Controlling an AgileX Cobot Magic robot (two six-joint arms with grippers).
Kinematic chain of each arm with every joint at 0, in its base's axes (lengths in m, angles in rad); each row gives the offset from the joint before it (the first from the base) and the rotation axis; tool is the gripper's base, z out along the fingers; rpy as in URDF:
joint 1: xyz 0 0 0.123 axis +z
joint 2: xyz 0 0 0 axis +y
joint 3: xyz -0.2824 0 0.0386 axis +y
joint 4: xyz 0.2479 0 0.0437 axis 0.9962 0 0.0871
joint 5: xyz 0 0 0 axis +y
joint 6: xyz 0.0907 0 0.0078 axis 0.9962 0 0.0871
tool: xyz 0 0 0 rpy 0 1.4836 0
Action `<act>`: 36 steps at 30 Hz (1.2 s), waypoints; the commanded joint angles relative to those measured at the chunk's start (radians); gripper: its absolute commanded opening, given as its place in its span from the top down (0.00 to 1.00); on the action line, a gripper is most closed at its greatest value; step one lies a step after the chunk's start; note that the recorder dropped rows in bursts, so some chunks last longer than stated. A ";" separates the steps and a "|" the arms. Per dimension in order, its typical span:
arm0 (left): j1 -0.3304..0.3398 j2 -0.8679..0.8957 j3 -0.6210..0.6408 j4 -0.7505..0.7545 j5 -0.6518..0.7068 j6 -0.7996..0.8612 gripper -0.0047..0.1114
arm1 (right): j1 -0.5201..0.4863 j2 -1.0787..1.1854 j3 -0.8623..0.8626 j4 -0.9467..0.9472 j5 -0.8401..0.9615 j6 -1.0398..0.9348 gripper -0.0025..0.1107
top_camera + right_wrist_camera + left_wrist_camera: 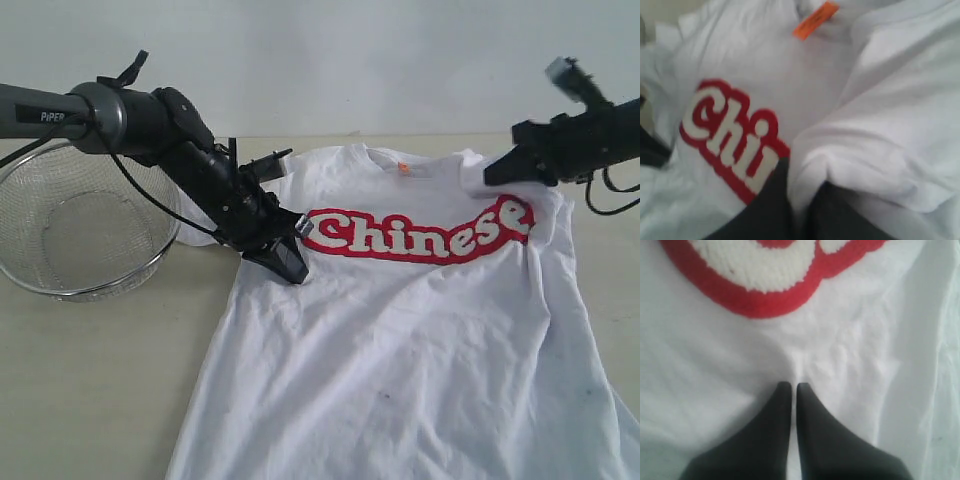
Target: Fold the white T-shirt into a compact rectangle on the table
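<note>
The white T-shirt lies front up on the table, its red "Chinese" lettering across the chest and an orange neck tag at the collar. My left gripper presses on the shirt's left chest edge. In the left wrist view this gripper is shut, with cloth puckering at its tips. My right gripper holds the right sleeve, raised above the lettering's end. In the right wrist view that gripper is shut on a bunched fold of white cloth, with the orange tag beyond.
A round wire-mesh basket stands at the left, under the left arm. The shirt's hem runs off the bottom of the exterior view. Bare table shows in front of the basket.
</note>
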 commanded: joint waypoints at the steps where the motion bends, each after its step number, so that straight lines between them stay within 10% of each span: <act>1: -0.006 0.001 -0.006 -0.012 -0.003 0.004 0.92 | 0.146 -0.003 -0.008 -0.245 0.037 -0.012 0.98; 12: -0.006 0.001 -0.006 -0.008 0.018 0.004 0.92 | 0.444 -0.003 -0.008 -0.749 -0.083 0.335 0.95; 17: -0.006 0.001 -0.006 -0.008 0.018 0.004 0.92 | 0.444 -0.010 -0.016 -0.748 -0.032 0.461 0.26; 22: -0.006 0.008 -0.006 -0.008 0.022 0.004 0.92 | 0.442 -0.114 -0.136 -0.845 0.103 0.628 0.44; 36: -0.006 0.010 -0.006 -0.011 0.035 0.003 0.92 | 0.396 -0.160 -0.237 -1.162 -0.022 0.776 0.44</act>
